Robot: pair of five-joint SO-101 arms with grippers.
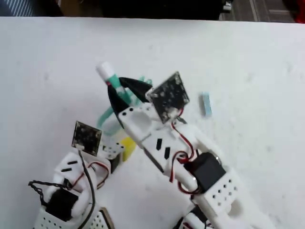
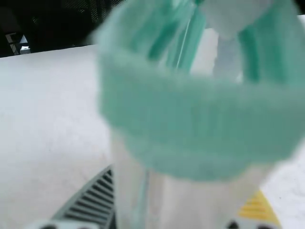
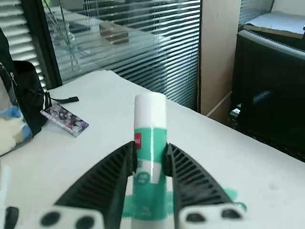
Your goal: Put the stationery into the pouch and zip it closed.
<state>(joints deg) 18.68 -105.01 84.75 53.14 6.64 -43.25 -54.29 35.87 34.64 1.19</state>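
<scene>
My right gripper (image 1: 119,93) is shut on a glue stick (image 1: 106,72) with a green body and white cap, held tilted above the pouch. In the right wrist view the glue stick (image 3: 150,124) stands between the black fingers (image 3: 109,176) of the right gripper (image 3: 150,155). The pouch (image 1: 110,114) is clear with a mint-green rim and lies under the right gripper. Very close in the left wrist view, the pouch (image 2: 190,124) runs down between the grey and yellow jaws of my left gripper (image 2: 176,214). That left gripper (image 1: 123,147) grips the pouch's near end.
A small blue eraser (image 1: 205,104) lies on the white table (image 1: 248,62) to the right of the arms. The table's far edge runs along the top of the high view. A black bag (image 3: 21,95) and a card (image 3: 64,118) show in the right wrist view.
</scene>
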